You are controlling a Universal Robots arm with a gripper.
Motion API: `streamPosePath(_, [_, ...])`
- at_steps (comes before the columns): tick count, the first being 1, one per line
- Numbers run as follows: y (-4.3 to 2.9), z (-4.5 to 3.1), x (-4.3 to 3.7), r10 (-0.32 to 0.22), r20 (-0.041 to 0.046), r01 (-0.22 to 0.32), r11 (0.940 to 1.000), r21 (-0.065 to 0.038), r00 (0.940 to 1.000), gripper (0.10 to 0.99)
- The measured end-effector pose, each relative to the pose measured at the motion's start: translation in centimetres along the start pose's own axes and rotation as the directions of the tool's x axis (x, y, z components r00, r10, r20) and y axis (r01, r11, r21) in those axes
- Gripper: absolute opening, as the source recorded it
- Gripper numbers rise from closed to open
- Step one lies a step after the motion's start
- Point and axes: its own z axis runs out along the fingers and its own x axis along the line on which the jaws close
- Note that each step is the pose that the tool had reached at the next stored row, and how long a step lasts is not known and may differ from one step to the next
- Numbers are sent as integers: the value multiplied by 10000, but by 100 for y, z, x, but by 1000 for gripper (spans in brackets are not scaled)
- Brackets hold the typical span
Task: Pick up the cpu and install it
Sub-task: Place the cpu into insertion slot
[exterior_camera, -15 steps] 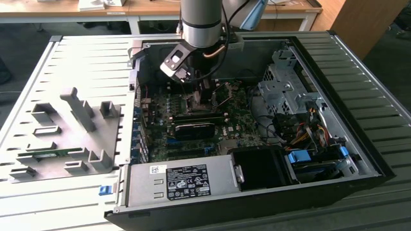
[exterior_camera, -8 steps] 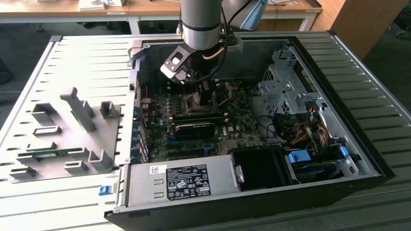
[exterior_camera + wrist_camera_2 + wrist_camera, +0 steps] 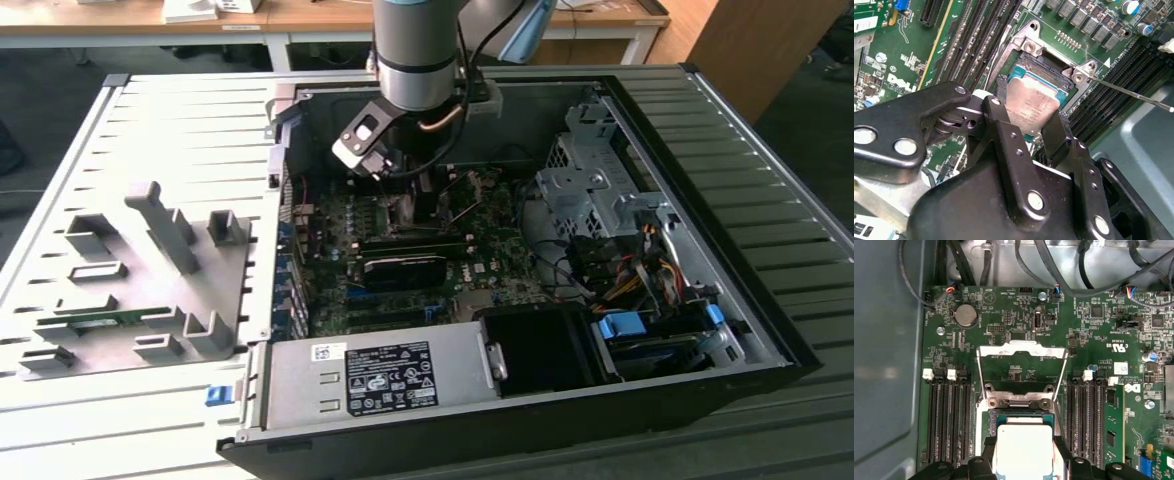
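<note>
The cpu (image 3: 1024, 447), a flat square chip with a dull silver top and a green rim, sits between my gripper's (image 3: 1024, 462) two black fingers (image 3: 988, 452). In the second wrist view the cpu (image 3: 1031, 105) lies tilted over the open socket (image 3: 1030, 47), with the gripper (image 3: 1029, 127) shut on its two opposite edges. I cannot tell whether the chip rests in the socket or hovers just above it. The socket's metal load plate (image 3: 1021, 351) stands folded back and its thin lever (image 3: 1134, 96) sticks out sideways. In the exterior view the arm reaches down into the open computer case, gripper (image 3: 398, 185) low over the motherboard (image 3: 400, 230).
Black memory slots (image 3: 946, 420) flank the socket on both sides, one holding a green memory stick (image 3: 1114, 422). Cables (image 3: 1054, 270) run along the board's edge. A power supply (image 3: 374, 375), drive cage (image 3: 601, 175) and case walls (image 3: 287, 130) surround the board. A grey fixture tray (image 3: 134, 270) lies outside, at the exterior view's left.
</note>
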Motion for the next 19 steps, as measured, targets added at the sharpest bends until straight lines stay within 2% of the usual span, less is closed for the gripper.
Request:
streamPosePath(8, [-6,69,1,29,2,-29,10000,0,10000,529])
streamPosePath(19, [-22,126,10,5,1,-5,10000,0,10000,529])
